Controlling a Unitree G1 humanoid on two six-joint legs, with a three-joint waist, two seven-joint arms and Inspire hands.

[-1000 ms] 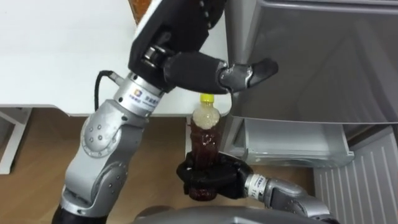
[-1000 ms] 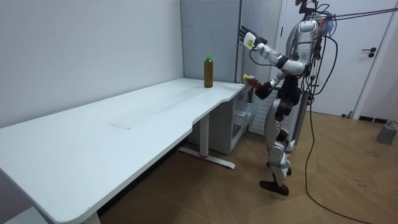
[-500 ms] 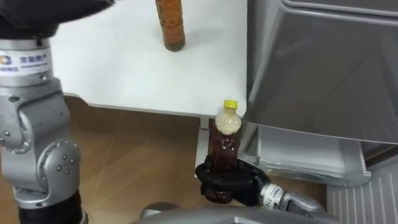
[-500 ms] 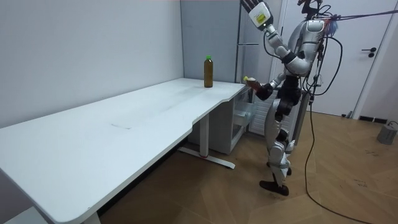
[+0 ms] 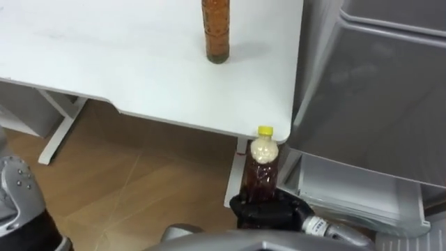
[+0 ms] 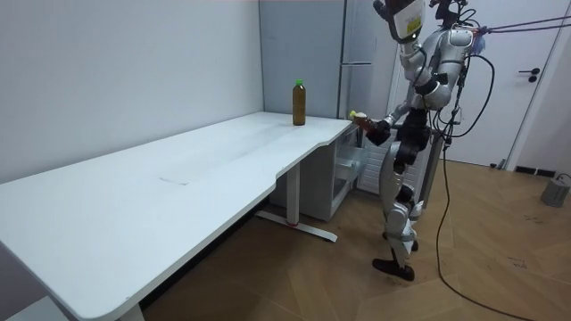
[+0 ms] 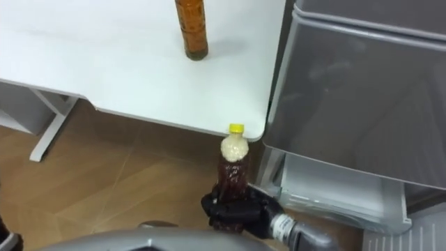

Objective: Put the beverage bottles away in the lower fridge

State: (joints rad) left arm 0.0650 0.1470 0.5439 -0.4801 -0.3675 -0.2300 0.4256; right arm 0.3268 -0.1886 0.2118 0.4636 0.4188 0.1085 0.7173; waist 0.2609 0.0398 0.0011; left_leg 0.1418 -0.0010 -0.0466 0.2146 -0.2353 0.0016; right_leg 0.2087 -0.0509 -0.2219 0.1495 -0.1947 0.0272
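poised for loading

right hand (image 5: 279, 211) is clenched round the yellow-capped bottle (image 5: 261, 171), tilted well over and low beside the open lower fridge (image 5: 348, 188), likely so it can go straight in. beyond, a second bottle (image 5: 216, 31) waits on the desk (image 5: 139, 70). left hand (image 6: 406, 16) is raised high; its state i cannot tell.

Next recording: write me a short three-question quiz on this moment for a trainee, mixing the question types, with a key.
1. True or false: the right hand is shut on the yellow-capped bottle and holds it tilted well over.
2. Where does the second bottle stand? A: on the white table. B: on the floor. C: on a chair.
3. Fill the gap: the lower fridge compartment, whose white inside shows beside the held bottle, is ____ (open or closed).

Key: 1 true; 2 A; 3 open.
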